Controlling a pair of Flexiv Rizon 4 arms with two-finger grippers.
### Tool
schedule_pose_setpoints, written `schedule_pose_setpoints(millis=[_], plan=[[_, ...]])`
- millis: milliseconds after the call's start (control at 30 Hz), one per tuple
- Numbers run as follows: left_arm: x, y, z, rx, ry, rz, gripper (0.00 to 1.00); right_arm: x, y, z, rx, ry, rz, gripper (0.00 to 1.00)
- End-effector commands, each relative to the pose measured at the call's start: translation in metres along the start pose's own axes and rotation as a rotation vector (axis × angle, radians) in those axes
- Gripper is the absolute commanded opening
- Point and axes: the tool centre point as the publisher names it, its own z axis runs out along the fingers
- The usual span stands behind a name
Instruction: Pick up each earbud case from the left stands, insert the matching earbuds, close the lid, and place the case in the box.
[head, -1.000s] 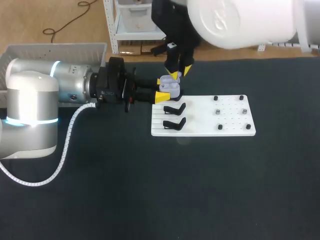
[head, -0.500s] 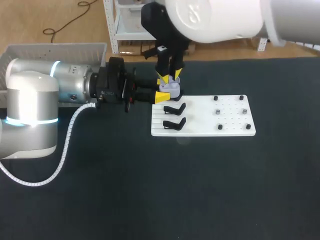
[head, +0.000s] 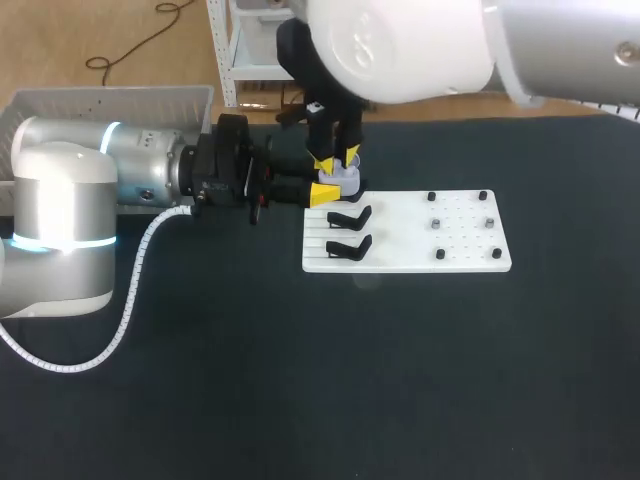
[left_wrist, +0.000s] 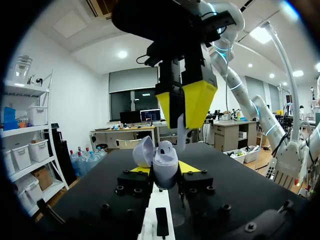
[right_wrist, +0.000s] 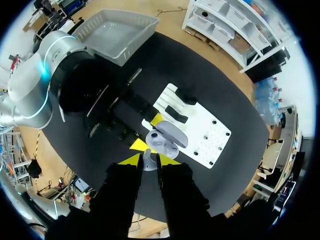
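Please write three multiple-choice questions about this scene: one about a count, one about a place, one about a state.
1. How many black stands are on the white board? A) one B) three C) four
2. Where is the earbud case? A) in the left gripper B) on a black stand C) at the white board's middle
3. The case's lid is: A) open B) shut C) missing
Key: 1 B, three lie side by side; 2 A, its yellow tips flank it; 3 A, it tilts back.
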Motion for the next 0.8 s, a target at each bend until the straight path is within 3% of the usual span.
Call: schedule_pose_setpoints(millis=[33, 800], plan=[[0.0001, -0.0010, 0.0001, -0.004, 0.000, 0.001, 0.00, 0.0010, 0.0003, 0.0025, 0.009, -0.011, 0.008, 0.00], [0.0001, -0.0010, 0.0001, -0.004, 0.000, 0.001, 0.00, -0.0065, -0.0049, 0.0060, 0.003, -0.019, 0.014, 0.00]])
